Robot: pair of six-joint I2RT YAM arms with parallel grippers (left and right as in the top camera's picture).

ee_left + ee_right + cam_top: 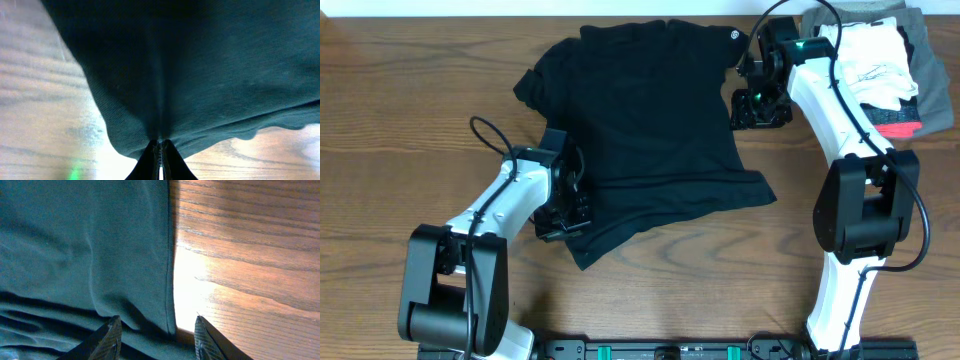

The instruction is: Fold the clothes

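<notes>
The clothes, a black T-shirt (650, 130), lie spread and rumpled on the wooden table, a small white round logo (736, 36) near the far right corner. My left gripper (570, 205) is at the shirt's left lower edge, shut on a pinch of the fabric (160, 100), which rises from its closed fingertips (152, 155). My right gripper (748, 100) stands at the shirt's right edge, open, its fingers (111, 335) straddling the hemmed edge (170, 270): one over the fabric, the other over bare wood.
A pile of folded white, grey and red-striped garments (890, 65) sits at the far right corner, just behind my right arm. Bare wooden tabletop (400, 120) surrounds the shirt on the left and front.
</notes>
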